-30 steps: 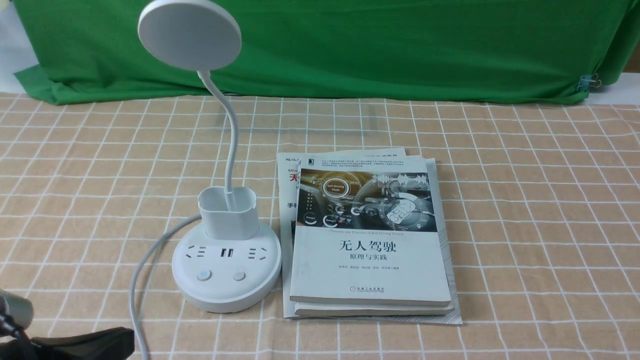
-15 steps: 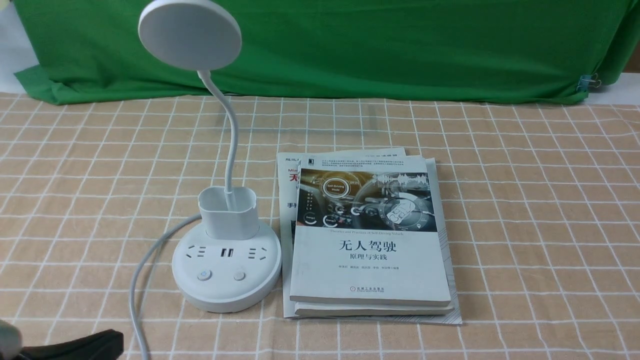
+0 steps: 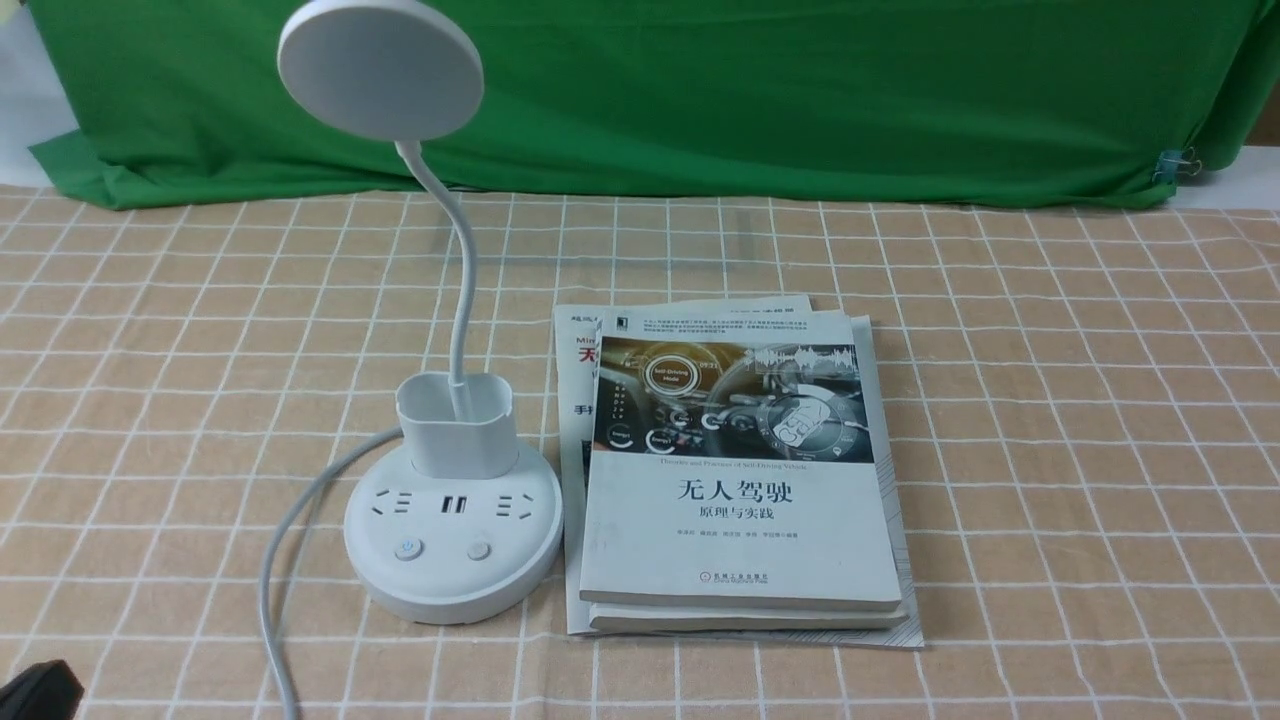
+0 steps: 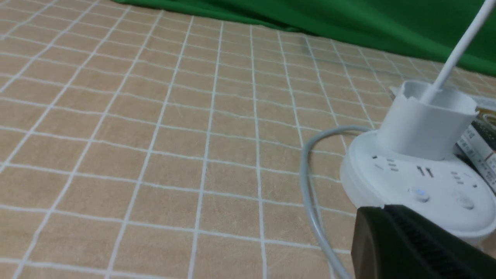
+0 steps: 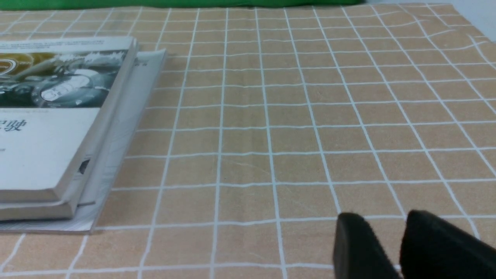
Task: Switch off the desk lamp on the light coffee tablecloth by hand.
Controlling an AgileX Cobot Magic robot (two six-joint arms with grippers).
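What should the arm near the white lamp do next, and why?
Probably finish drawing the left fingers back. They have retreated to the near corner, clear of the white round-based desk lamp, and no bright pool shows on the tan grid tablecloth, suggesting it is off. I can't see the lamp's lit face, so that's a guess.

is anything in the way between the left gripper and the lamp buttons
Nothing visible blocks it. Only bare tablecloth and the lamp's cord lie between the left gripper and the lamp; the books sit on its far side.
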